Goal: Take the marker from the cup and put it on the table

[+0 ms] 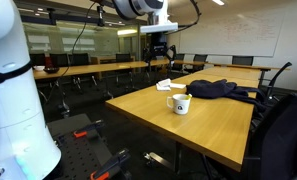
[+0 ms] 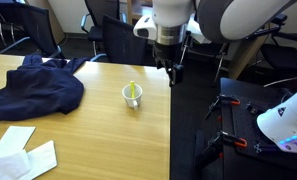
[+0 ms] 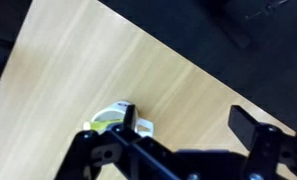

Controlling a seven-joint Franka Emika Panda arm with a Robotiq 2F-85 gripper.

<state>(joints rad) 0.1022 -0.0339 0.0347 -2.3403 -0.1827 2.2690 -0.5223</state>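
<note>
Wrist view, lower centre: the cup [image 3: 118,112] stands on the table [image 3: 108,50] with the marker [image 3: 100,124] inside; the gripper [image 2: 173,70], upper centre in an exterior view, gapes wide, empty.

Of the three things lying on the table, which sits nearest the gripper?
The white mug, holding the yellow marker, by the table edge closest to the gripper. The dark blue garment and the white papers lie farther along the table.

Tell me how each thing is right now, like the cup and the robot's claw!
marker: standing tilted inside the cup.
cup: upright on the table, holding the marker.
gripper: open, empty, up in the air.
dark cloth: crumpled on the table.
white paper: lying flat.
</note>
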